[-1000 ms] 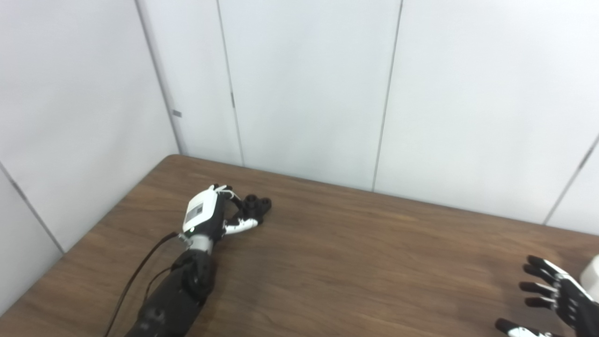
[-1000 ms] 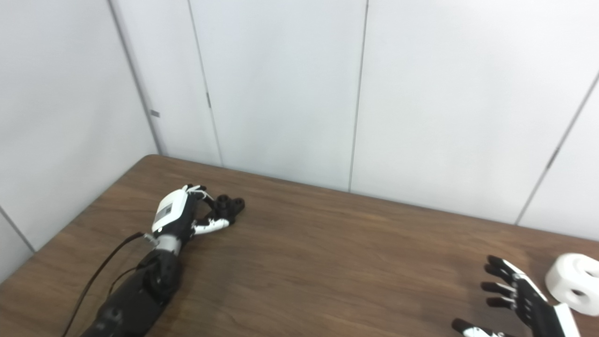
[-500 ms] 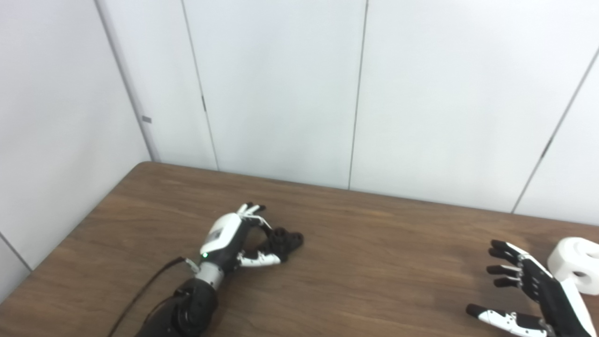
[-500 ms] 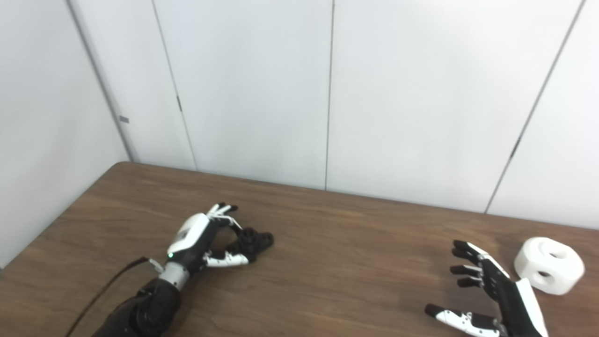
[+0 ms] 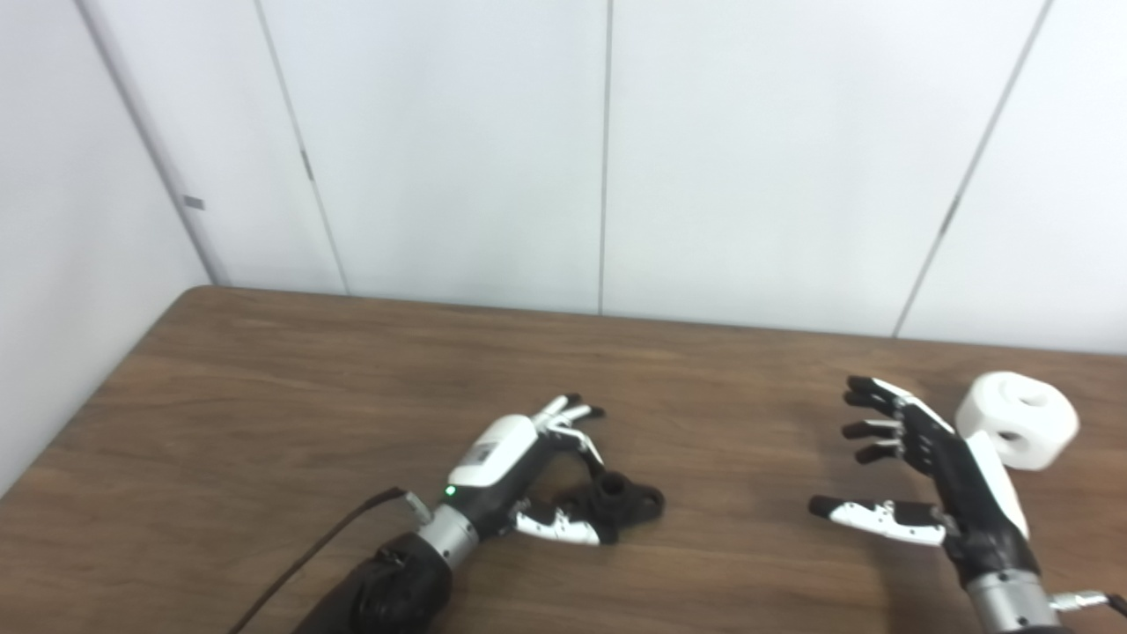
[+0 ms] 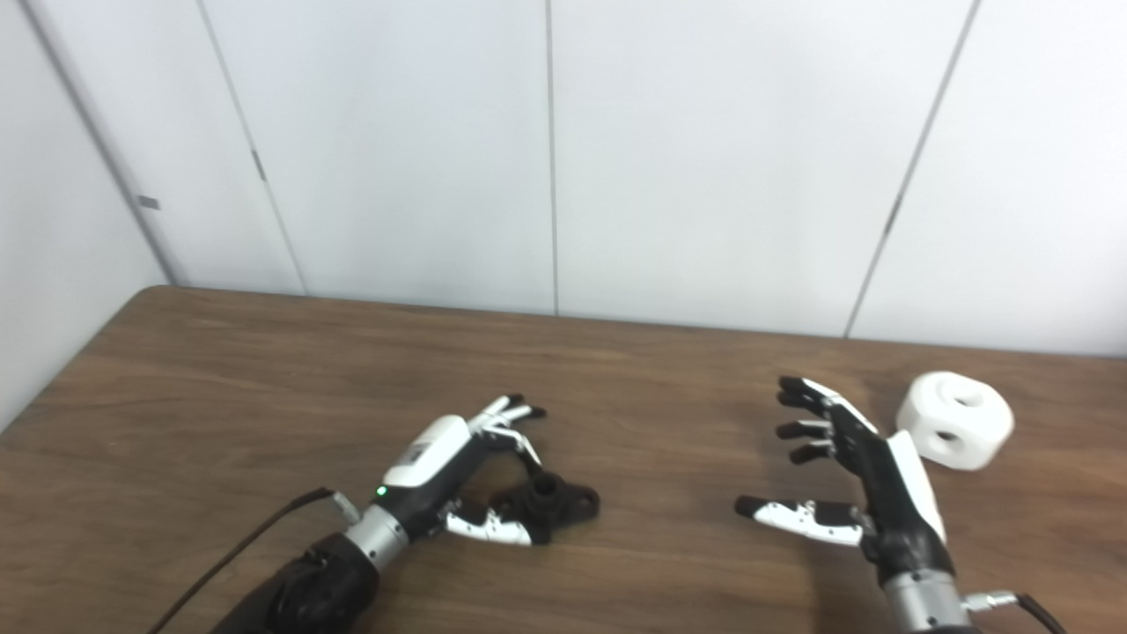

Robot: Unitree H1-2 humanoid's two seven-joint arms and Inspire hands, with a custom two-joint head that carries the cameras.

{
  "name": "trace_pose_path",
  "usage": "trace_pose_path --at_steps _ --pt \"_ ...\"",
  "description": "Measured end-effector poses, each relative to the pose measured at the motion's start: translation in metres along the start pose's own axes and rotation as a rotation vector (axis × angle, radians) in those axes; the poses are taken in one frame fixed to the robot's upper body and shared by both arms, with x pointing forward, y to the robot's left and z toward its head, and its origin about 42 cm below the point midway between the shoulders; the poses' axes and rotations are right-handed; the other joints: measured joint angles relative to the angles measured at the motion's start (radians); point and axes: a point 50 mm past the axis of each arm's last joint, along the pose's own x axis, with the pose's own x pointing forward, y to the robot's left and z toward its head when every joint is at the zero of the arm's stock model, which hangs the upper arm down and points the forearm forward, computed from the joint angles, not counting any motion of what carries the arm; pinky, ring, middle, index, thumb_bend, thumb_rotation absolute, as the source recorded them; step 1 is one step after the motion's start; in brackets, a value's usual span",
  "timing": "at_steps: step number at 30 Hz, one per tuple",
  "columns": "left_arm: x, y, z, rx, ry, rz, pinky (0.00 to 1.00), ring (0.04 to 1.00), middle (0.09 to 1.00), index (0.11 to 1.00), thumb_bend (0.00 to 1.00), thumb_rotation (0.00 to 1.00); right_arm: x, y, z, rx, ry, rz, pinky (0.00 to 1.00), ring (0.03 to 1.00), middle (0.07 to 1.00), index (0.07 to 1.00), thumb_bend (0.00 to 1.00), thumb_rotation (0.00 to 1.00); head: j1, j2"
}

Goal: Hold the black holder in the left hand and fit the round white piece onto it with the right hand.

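Toward the table's [image 5: 264, 370] front edge, the left hand [image 5: 515, 458] is gripping the black holder [image 5: 621, 504] between thumb and fingers; the right hand [image 5: 924, 467], spread wide and empty, is hovering beside the white piece [image 5: 1017, 421] near the right edge, apparently ready for grasping.

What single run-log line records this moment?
left hand: around black holder on table | right hand: open, beside round white piece | fit: not yet done

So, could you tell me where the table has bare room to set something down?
The table is bare across its far-left stretch and in the wide middle between the left hand with the black holder and the open right hand. It is crowded only at the right, where the round white piece sits just beyond that hand.
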Motion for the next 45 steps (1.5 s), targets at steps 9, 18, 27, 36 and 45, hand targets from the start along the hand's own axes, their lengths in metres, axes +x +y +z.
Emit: trace_pose_path --at_steps 9,18,27,36,45 --pt "0.016 -0.011 0.004 0.014 -0.052 -0.078 1.0 1.0 0.916 0.482 0.52 0.06 0.0 0.0 0.004 -0.019 -0.014 0.0 0.55 0.679 0.799 0.808 0.66 0.17 -0.057 0.009" --pt "0.027 -0.015 0.008 0.097 -0.076 -0.102 1.0 0.999 0.905 0.484 0.52 0.05 0.0 -0.008 0.008 -0.058 -0.028 -0.006 0.56 0.672 0.798 0.814 0.67 0.22 -0.127 0.006" --pt "0.029 -0.015 0.006 0.138 -0.081 -0.096 0.97 0.976 0.896 0.484 0.52 0.05 0.02 -0.053 0.03 -0.192 -0.076 -0.038 0.55 0.678 0.806 0.81 0.69 0.18 -0.337 -0.064" --pt "0.028 -0.011 -0.001 0.152 -0.111 -0.102 0.93 0.957 0.88 0.485 0.52 0.05 0.058 -0.131 0.069 -0.437 -0.053 -0.169 0.63 0.771 0.869 0.844 0.75 0.28 -0.5 -0.153" --pt "0.025 -0.01 -0.006 0.153 -0.125 -0.104 0.95 0.961 0.882 0.486 0.52 0.05 0.054 -0.202 0.072 -0.558 0.121 -0.199 0.87 0.967 0.983 0.919 0.77 0.34 -0.549 -0.179"
